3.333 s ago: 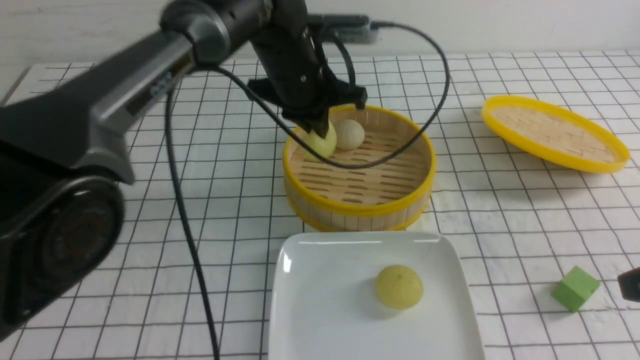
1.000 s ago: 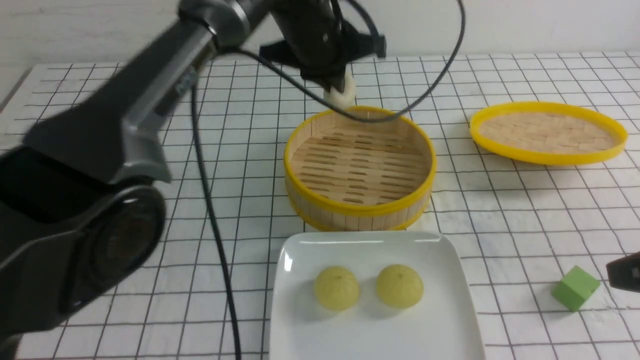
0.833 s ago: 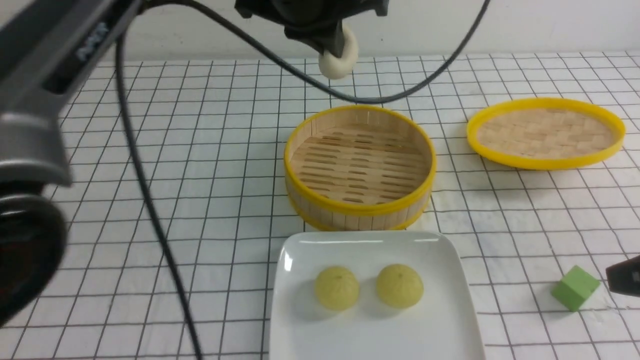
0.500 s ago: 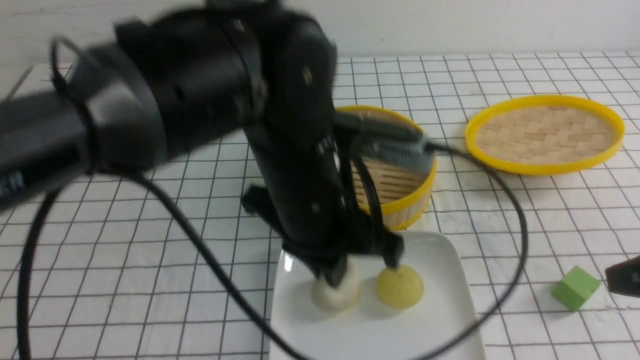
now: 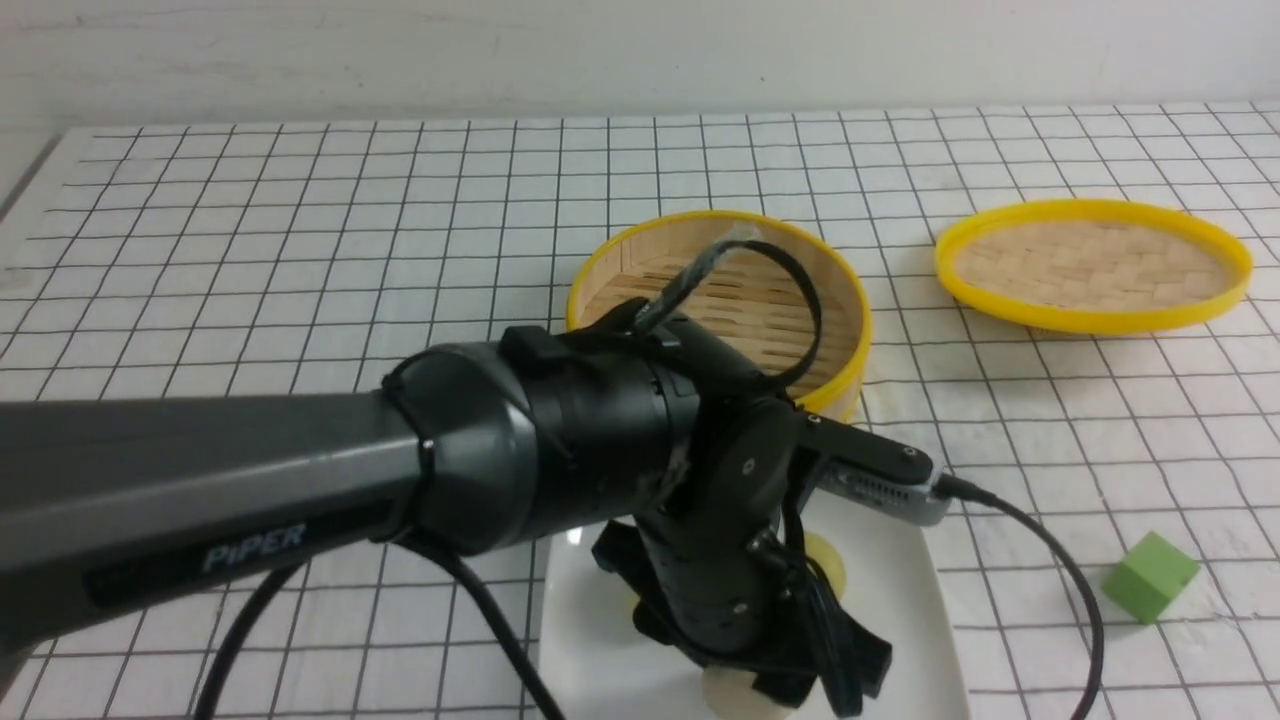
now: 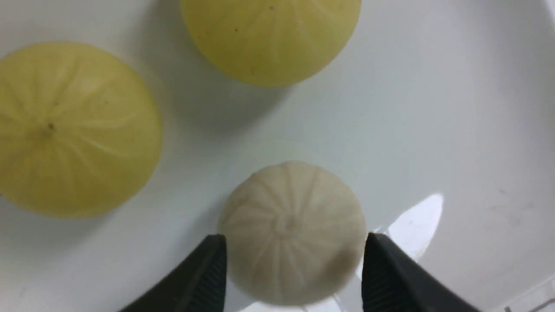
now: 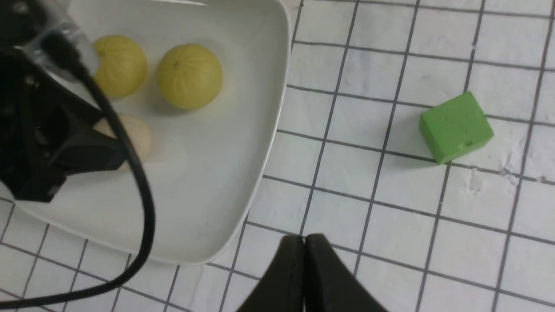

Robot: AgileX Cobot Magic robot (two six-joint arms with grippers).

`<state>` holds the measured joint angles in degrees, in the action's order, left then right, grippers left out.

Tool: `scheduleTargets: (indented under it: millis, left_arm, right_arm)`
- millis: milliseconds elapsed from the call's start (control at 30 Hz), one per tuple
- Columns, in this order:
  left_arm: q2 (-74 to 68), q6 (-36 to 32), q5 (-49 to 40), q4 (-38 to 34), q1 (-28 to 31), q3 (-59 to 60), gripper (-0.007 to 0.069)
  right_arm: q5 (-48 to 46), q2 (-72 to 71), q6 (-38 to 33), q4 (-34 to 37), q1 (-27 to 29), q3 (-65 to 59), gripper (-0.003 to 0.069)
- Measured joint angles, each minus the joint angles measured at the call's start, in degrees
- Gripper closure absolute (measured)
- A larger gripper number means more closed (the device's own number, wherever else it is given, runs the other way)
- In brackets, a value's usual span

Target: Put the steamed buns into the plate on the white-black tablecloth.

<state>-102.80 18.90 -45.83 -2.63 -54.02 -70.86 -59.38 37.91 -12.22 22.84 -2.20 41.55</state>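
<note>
Plate [image 7: 208, 195] location: near side of the table, flat on the white-black tablecloth [image 5: 300, 250], just in front of the bamboo steamer [image 5: 845, 300]. Contents: all three steamed buns. The two pale yellow buns [image 6: 65, 130] [image 6: 271, 39] sit side by side with a narrow gap between them; the beige-white bun [image 6: 292, 216] sits alone on the robot's side of that pair, pleated top up, touching neither. Left gripper [image 6: 295, 242]: positioned directly over the beige-white bun, pointing down, jaws spread wide. One black finger [image 6: 204, 277] stands at each flank of the bun, close against its sides; the bun rests on the plate surface at its full round shape, and nothing is lifted or carried. Whether the fingertips graze the bun's sides cannot be told. The left arm [image 5: 250, 480] reaches in from the left and, in the front view, covers most of the plate and part of the steamer's near wall; its cable [image 7: 148, 212] crosses the plate's near rim. Right gripper [image 7: 303, 242]: fingers pressed together with no gap, holding nothing, hovering over bare cloth just beside the plate's near right corner. The green cube [image 7: 455, 126] lies on the cloth to the right of the plate, apart from it. The steamer's lid [image 5: 1095, 265] lies on the cloth, well to the steamer's right.
</note>
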Motion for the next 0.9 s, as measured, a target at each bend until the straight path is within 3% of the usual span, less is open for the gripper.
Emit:
scheduleTargets:
  millis: [167, 333, 367, 533, 767, 900]
  left_arm:
    - [0.39, 0.11, -0.05, 0.29, 0.0, 0.0, 0.0127]
    - [0.45, 0.11, -0.31, 0.89, 0.0, -0.11, 0.0136]
    - [0.45, 0.11, -1.06, 1.28, 0.0, -0.73, 0.016]
    - [0.45, 0.11, -3.89, 2.94, 0.0, -3.49, 0.0276]
    - [0.45, 0.11, -6.41, 4.58, 0.0, -5.7, 0.0526]
    - [0.45, 0.11, -6.83, 4.74, 0.0, -5.72, 0.0598]
  right_arm:
    - [-0.55, -17.22, 6.21, -10.05, 0.0, -1.03, 0.0673]
    - [11.84, -32.46, 9.06, -12.52, 0.0, -8.09, 0.0672]
    - [20.22, -36.88, 7.78, -10.69, 0.0, -12.93, 0.0671]
    - [33.43, -38.68, 4.78, -4.68, 0.0, -22.69, 0.067]
    - [37.21, -38.68, 4.22, -4.92, 0.0, -26.37, 0.0667]
    - [37.13, -38.68, 4.22, -7.38, 0.0, -26.37, 0.0666]
